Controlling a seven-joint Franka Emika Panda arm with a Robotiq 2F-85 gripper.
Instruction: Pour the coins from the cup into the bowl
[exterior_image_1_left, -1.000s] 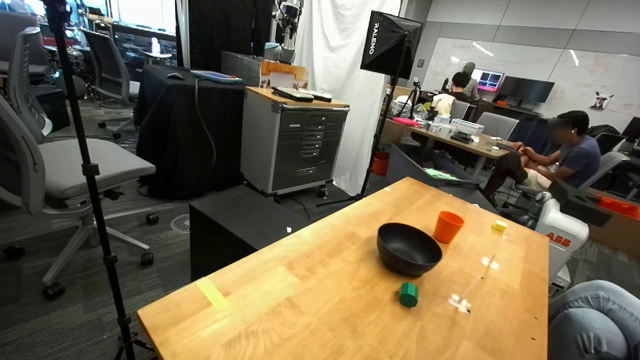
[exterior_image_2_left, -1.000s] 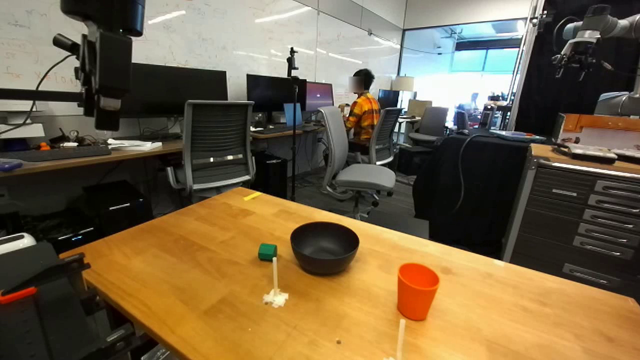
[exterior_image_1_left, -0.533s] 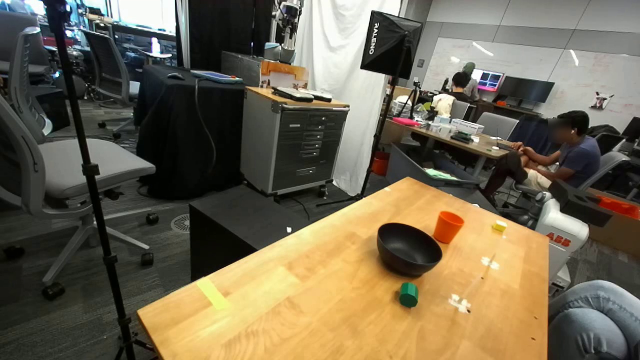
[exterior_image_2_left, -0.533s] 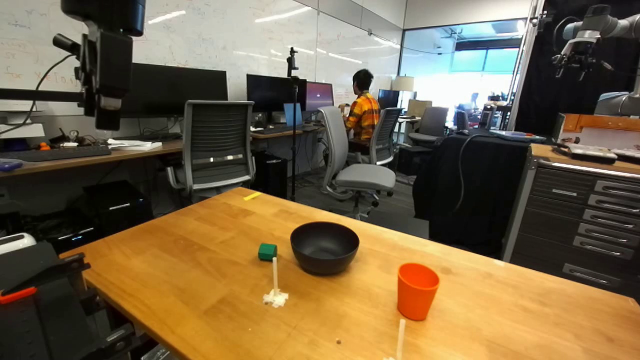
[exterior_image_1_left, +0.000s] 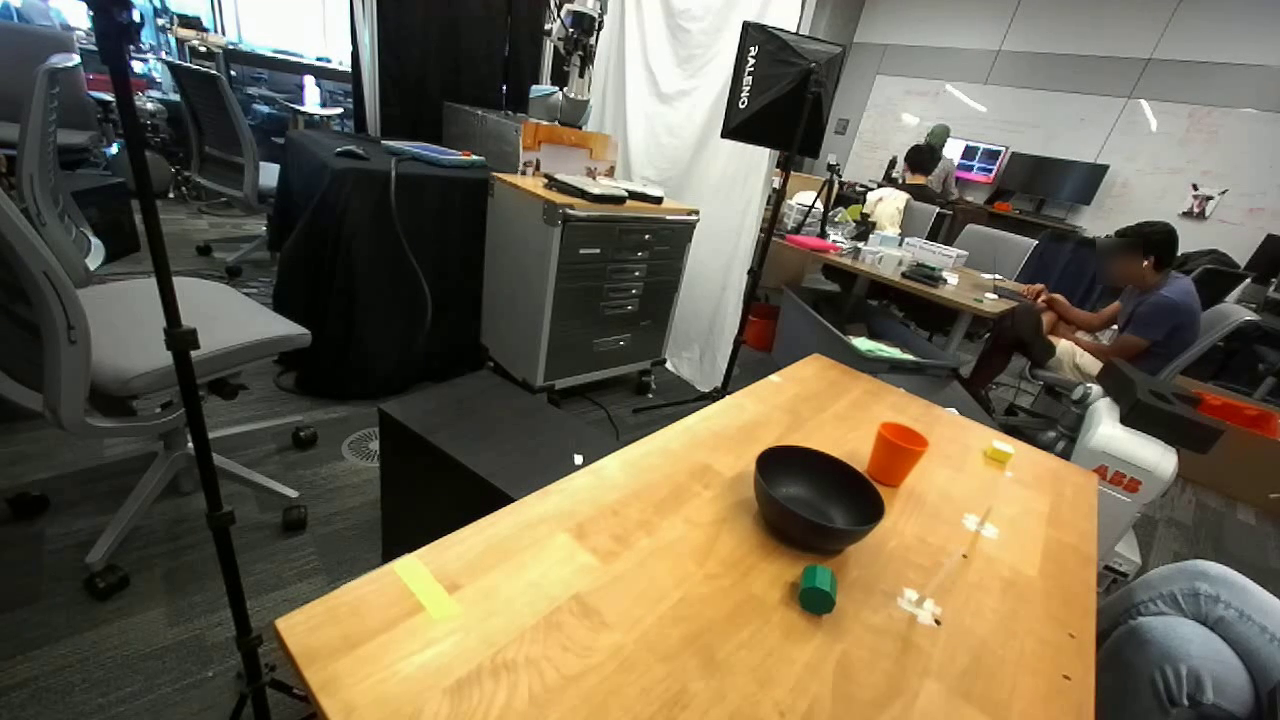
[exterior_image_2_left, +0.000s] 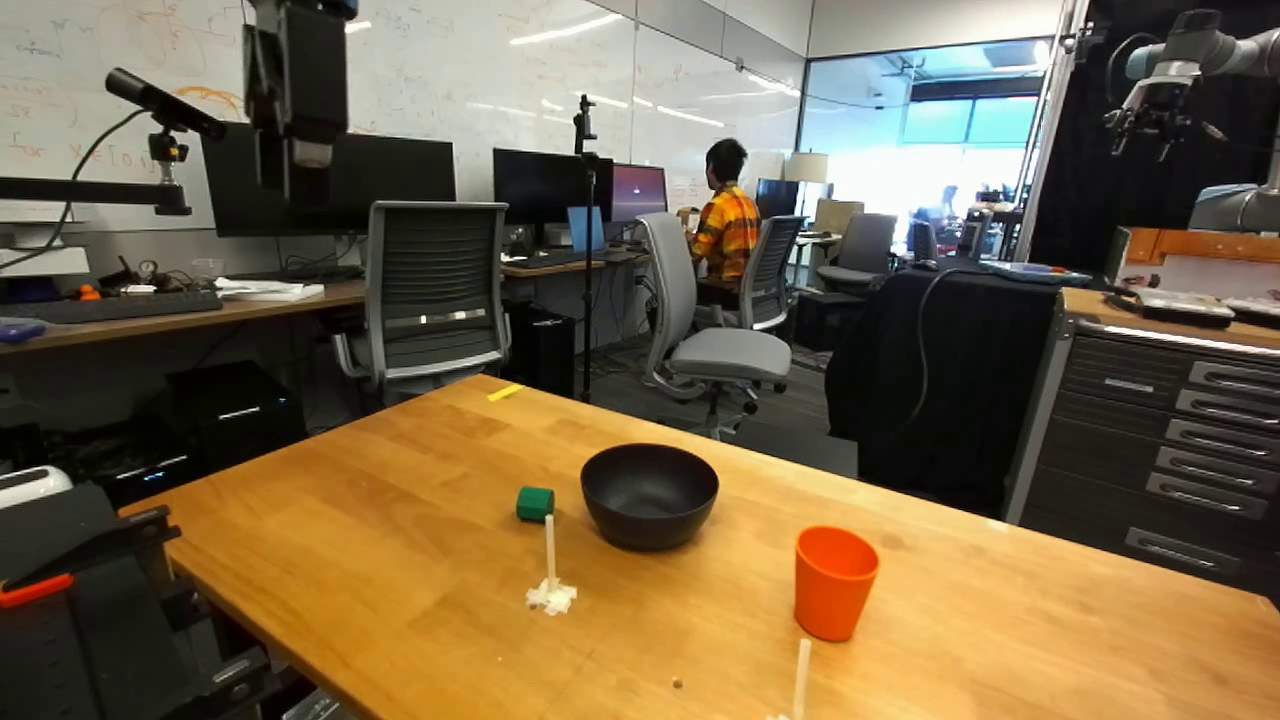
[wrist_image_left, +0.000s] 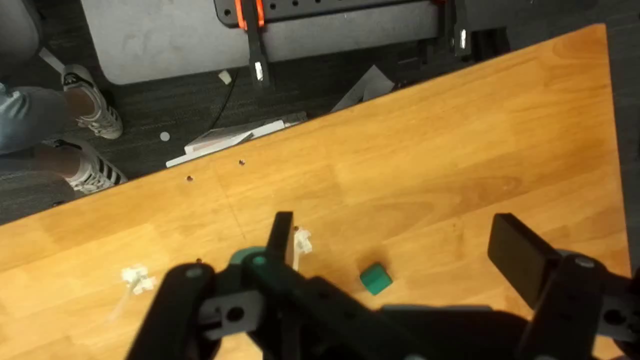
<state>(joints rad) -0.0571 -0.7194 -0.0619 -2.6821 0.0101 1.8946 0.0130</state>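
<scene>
1. the dark two-fingered end effector (wrist_image_left: 400, 240) is released: in the wrist view its fingers stand wide apart, one left of centre, one towards the right of the frame.
2. in an exterior view, a blurred part of it hangs high at the upper left.
3. the smooth orange tapered cup (exterior_image_2_left: 836, 590) stands upright on the light-brown wooden counter (exterior_image_2_left: 400, 540), at the lower right of the frame in that view; its inside floor is hidden.
4. the round matt black bowl (exterior_image_2_left: 649, 505) sits upright near the centre of that frame, apart from the cup.
5. a small green faceted block (exterior_image_2_left: 534, 504) lies just beside the bowl, to its left there; in the wrist view it lies at lower centre, on the counter.
6. a small yellow block (exterior_image_1_left: 999, 452) lies towards the right of the frame in an exterior view, near the counter's edge.
7. in an exterior view, a thin white stick (exterior_image_2_left: 550, 548) rises from a white tape patch (exterior_image_2_left: 551, 598), lower centre.
8. a yellow tape strip (exterior_image_1_left: 425, 587) is stuck near a counter corner, lower left in an exterior view.
</scene>
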